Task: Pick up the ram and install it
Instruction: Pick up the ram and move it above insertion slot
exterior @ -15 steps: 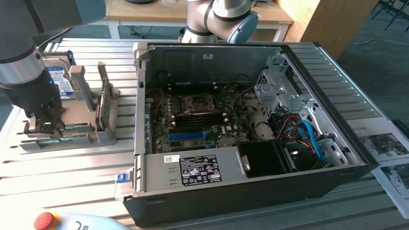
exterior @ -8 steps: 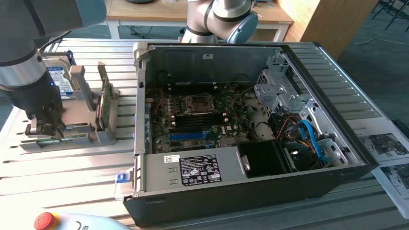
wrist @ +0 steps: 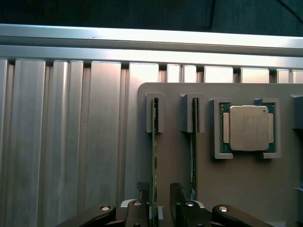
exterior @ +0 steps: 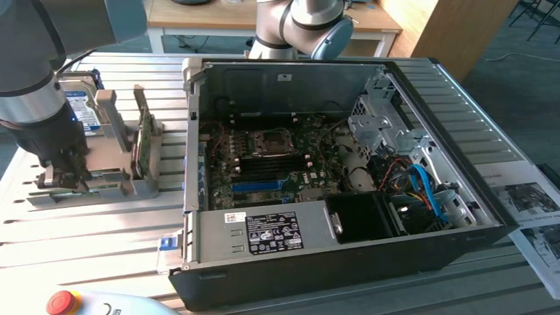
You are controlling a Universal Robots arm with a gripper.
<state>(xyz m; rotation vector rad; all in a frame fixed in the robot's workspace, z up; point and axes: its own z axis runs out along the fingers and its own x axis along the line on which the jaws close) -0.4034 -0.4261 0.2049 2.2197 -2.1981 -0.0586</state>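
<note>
Two green ram sticks stand on edge in the slots of a grey holder [wrist: 236,184]. My gripper [wrist: 160,193] is open, and its dark fingers [wrist: 143,191] straddle one ram [wrist: 154,142] with a gap on one side. The other ram [wrist: 194,151] stands just beside them. In the exterior view the gripper [exterior: 63,176] is down at the grey holder [exterior: 114,187] on the exterior view's left, beside the open computer case [exterior: 332,256].
A square silver processor [wrist: 248,127] lies in its pocket in the holder. A hard drive with a blue-white label [exterior: 79,105] stands behind the arm. The motherboard [exterior: 271,164] lies inside the case, with blue slots [exterior: 258,186]. A red stop button [exterior: 61,302] sits at the front.
</note>
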